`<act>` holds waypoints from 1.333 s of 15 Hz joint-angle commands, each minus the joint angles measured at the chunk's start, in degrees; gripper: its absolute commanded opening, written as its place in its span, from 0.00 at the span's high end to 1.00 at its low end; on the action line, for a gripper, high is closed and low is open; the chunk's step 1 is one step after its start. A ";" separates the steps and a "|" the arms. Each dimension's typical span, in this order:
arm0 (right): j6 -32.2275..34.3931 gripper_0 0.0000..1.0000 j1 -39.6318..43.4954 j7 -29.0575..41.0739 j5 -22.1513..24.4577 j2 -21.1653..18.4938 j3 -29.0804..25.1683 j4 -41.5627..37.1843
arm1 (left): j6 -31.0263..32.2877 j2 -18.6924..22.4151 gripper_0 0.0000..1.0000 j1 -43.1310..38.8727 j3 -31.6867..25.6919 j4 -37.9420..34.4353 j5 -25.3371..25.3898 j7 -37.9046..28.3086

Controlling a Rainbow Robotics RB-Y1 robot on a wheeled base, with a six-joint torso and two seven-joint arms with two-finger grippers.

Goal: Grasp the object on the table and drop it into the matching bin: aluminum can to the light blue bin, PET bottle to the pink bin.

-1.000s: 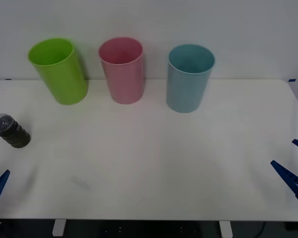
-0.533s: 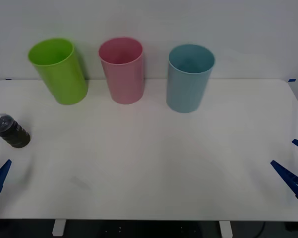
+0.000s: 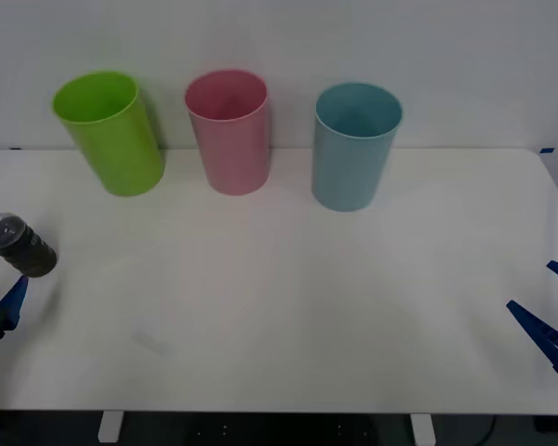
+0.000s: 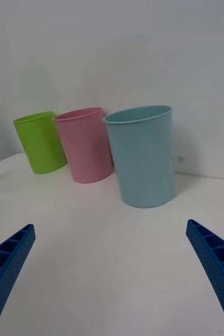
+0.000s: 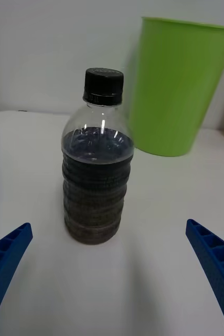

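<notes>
The left end effector (image 3: 2, 314) sat at the near left edge of the table (image 3: 288, 307), just near of the bottle (image 3: 19, 246). Its blue ribbed fingers (image 5: 7, 252) were spread wide and held nothing; in the left wrist view they stood at the two corners with the bottle centred in the gap beyond them, not touching either one.

The bottle stood upright on the table at the far left, dark in its ribbed body, clear at the shoulder, black cap on top (the dark fill reached up to the shoulder). It was well apart from all three bins.

Along the far side of the table stood the bins in a row: the green bin (image 3: 112, 135) at the left, the pink bin (image 3: 229, 135) next to it, then the blue bin (image 3: 353, 149), which stood a little nearer than the other two. All three were upright with open rims. In the left wrist view the green bin rose behind the bottle and to one side.

The right end effector (image 3: 553, 311) waited at the near right edge of the table, well apart from the bins, its fingers (image 4: 214, 257) also spread wide and empty, facing the blue bin.
</notes>
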State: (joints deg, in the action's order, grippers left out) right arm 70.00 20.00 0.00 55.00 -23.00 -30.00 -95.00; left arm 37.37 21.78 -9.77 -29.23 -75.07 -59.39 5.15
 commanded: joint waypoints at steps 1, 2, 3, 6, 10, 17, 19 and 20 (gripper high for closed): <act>0.00 0.00 0.00 0.00 0.00 0.00 0.00 0.00 | -1.95 0.01 0.00 2.83 0.67 2.04 -1.08 0.30; 0.00 0.00 0.00 0.00 0.00 0.00 0.00 0.00 | -2.04 0.01 0.00 4.06 0.58 3.53 -1.08 0.56; 0.00 0.00 0.00 0.00 0.00 0.00 0.00 0.00 | -2.13 0.01 0.00 5.20 0.49 4.67 -1.08 0.91; 0.00 0.00 0.00 0.00 0.00 0.00 0.00 0.00 | -4.85 0.01 0.00 7.40 0.31 5.82 -2.66 1.35; 0.00 0.00 0.00 0.00 0.00 0.00 0.00 0.00 | -6.26 -0.08 0.00 10.47 0.05 8.80 -3.19 1.62; 0.00 0.00 0.00 0.00 0.00 0.00 0.00 0.00 | -8.37 -0.08 0.00 14.52 -0.04 11.35 -5.48 1.62; 0.00 0.00 0.00 0.00 0.00 0.00 0.00 0.00 | -8.98 -0.08 0.00 15.48 0.05 12.14 -6.09 1.62; 0.00 0.00 0.00 0.00 0.00 0.00 0.00 0.00 | -9.25 0.01 0.00 16.54 -0.04 13.29 -6.79 1.71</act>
State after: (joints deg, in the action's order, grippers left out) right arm 70.00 20.00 0.00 55.00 -23.00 -30.00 -95.00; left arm 28.31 21.74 6.04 -29.22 -62.58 -65.68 6.79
